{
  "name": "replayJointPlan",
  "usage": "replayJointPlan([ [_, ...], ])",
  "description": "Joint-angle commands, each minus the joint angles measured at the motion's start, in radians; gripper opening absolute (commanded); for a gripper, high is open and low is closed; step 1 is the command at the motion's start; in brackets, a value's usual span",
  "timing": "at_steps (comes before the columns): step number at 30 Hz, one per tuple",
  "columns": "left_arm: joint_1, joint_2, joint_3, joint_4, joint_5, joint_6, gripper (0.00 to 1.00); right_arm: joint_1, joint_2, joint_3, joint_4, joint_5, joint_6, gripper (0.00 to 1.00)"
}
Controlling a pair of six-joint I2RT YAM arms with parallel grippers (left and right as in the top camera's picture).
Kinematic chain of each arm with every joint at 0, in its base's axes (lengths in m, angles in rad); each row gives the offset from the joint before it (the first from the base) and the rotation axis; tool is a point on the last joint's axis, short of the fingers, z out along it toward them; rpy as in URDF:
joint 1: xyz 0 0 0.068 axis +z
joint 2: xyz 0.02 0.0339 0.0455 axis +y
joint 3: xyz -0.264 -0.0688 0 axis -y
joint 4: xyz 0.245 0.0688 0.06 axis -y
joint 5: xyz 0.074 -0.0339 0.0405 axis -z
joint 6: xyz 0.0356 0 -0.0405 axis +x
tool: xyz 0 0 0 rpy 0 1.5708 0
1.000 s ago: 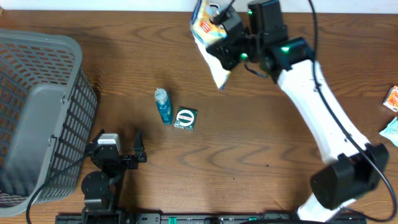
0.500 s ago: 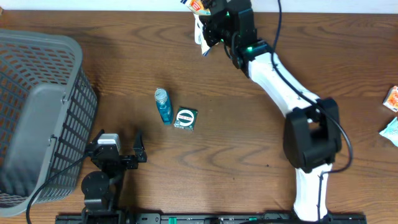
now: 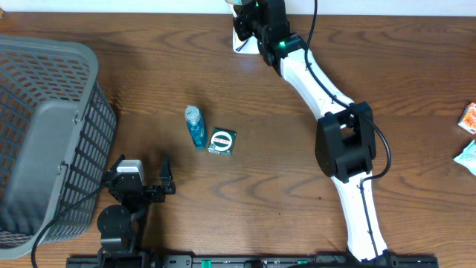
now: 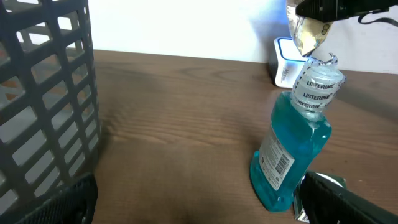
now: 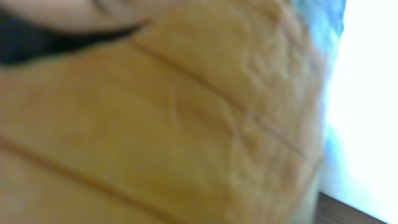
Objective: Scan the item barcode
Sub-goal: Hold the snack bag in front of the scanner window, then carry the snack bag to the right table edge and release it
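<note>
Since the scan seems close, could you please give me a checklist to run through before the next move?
1. Right hand shut on the snack bag: ok.
2. Snack bag held up close to the scanner at the table's far edge: ok.
3. Barcode turned toward the scanner: cannot tell; the right wrist view is a blur.
4. Left hand open, parked beside the basket: ok.
5. Mouthwash bottle and green box well apart from the right arm: ok.
</note>
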Motion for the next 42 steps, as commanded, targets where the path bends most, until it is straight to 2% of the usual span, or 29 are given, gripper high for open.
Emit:
replayJointPlan([
  [1,0.005,-0.003,-0.016,-0.026,0.013,0.013,1.00,0.008,-0.022,0.047,-0.062,0.056,0.050,0.01],
  [8,0.005,-0.003,-0.016,-0.026,0.013,0.013,1.00,0.005,-0.142,0.078,-0.393,0.214,0.051,0.01],
  [12,0.005,-0.003,-0.016,-0.026,0.013,0.013,1.00,-0.006,-0.235,0.078,-0.631,0.368,0.107,0.01],
  [18,0.005,-0.003,-0.016,-0.026,0.013,0.013,1.00,-0.088,-0.301,0.078,-1.012,0.570,0.272,0.01],
  [21,0.005,-0.003,-0.016,-0.026,0.013,0.013,1.00,-0.156,-0.298,0.062,-1.114,0.633,0.377,0.01],
  [24,0.005,-0.003,-0.016,-0.026,0.013,0.013,1.00,-0.250,-0.296,0.018,-1.143,0.673,0.481,0.01],
  [28,0.005,-0.003,-0.016,-0.026,0.013,0.013,1.00,-0.370,-0.295,-0.063,-1.087,0.712,0.592,0.01],
  [32,0.005,-0.003,-0.016,-0.026,0.013,0.013,1.00,-0.479,-0.294,-0.178,-0.987,0.715,0.622,0.01],
  [37,0.005,-0.003,-0.016,-0.026,0.013,0.013,1.00,-0.587,-0.294,-0.286,-0.963,0.743,0.708,0.02],
  [39,0.005,-0.003,-0.016,-0.026,0.013,0.013,1.00,-0.618,-0.294,-0.291,-0.976,0.767,0.740,0.17],
  [41,0.005,-0.003,-0.016,-0.026,0.013,0.013,1.00,-0.652,-0.298,-0.290,-0.985,0.791,0.756,0.20],
  [42,0.005,-0.003,-0.016,-0.026,0.013,0.013,1.00,-0.666,-0.301,-0.288,-0.988,0.798,0.756,0.27],
])
